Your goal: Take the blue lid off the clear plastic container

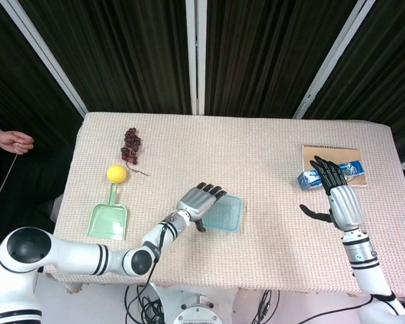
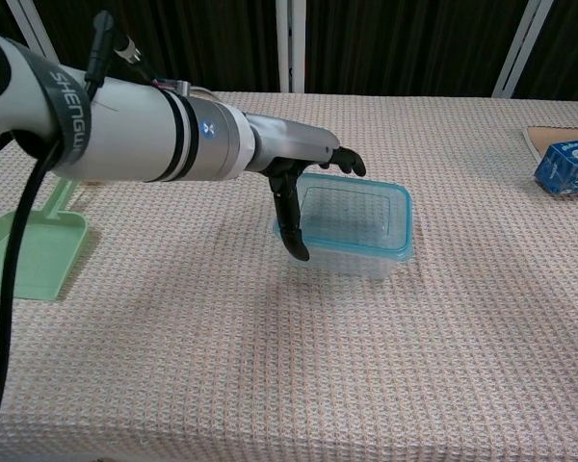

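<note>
The blue lid [image 2: 354, 214] sits sealed on the clear plastic container [image 2: 347, 258] mid-desk, just right of the left robot hand [image 1: 200, 200], whose spread, empty fingers reach over its far-left corner, thumb alongside; the open right robot hand [image 1: 337, 192] hangs well apart.

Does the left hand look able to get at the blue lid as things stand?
Probably yes: the left hand is already at the left edge of the blue lid, thumb down beside the container wall, with nothing in between.
</note>
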Tool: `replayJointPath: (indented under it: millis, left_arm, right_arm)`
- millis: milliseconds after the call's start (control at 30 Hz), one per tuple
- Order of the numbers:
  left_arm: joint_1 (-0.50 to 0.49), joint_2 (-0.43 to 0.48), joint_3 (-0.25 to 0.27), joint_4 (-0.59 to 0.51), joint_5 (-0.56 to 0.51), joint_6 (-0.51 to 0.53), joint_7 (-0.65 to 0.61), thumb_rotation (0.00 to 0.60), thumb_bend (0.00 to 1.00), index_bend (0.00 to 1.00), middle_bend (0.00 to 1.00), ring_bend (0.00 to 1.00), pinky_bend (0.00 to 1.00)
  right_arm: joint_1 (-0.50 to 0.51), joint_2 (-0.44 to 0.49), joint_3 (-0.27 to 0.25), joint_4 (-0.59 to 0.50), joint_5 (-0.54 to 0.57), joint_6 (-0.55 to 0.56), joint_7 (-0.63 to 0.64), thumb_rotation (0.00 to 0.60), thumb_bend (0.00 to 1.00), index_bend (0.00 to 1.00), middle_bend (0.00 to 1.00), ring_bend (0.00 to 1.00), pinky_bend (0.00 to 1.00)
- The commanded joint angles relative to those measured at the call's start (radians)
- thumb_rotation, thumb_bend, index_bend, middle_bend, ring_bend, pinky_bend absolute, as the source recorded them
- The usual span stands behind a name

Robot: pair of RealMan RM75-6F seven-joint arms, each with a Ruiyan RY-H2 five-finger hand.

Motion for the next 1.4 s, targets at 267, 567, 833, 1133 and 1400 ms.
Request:
replayJointPath:
  millis: [267,567,833,1133,1400]
  left_arm:
    - [-0.069,0.007,0.038,0.022,-0.074,0.002,-0.042,0.6,0.03,0.0,0.0,0.0,0.03]
    - [-0.124,-0.025,0.065,0.056,-0.143,0.048,-0.044,0.6,0.03,0.09,0.18,0.1,0.18]
    - [-0.155,-0.05,0.061,0.061,-0.205,0.078,-0.038,0.6,0.03,0.14,0.25,0.16,0.28]
    - [-0.163,-0.062,0.059,0.063,-0.219,0.099,-0.041,0.6,0.03,0.15,0.25,0.16,0.28]
    - [-0.166,-0.068,0.057,0.071,-0.225,0.099,-0.042,0.6,0.03,0.14,0.24,0.16,0.27]
  right_arm:
    - [-0.005,0.002,-0.009,-0.001,-0.012,-0.011,-0.007,0.6,0.07,0.0,0.0,0.0,0.0]
    - [0.042,-0.049,-0.066,-0.003,-0.164,-0.027,-0.003,0.6,0.07,0.0,0.11,0.02,0.2]
    - [0.116,-0.173,-0.064,0.068,-0.249,-0.067,-0.178,0.6,0.07,0.33,0.49,0.43,0.6]
    - [0.159,-0.292,-0.077,0.172,-0.264,-0.105,-0.263,0.6,0.03,0.53,0.65,0.62,0.84]
    - [0.168,-0.359,-0.09,0.241,-0.254,-0.112,-0.288,0.6,0.01,0.6,0.69,0.67,0.9]
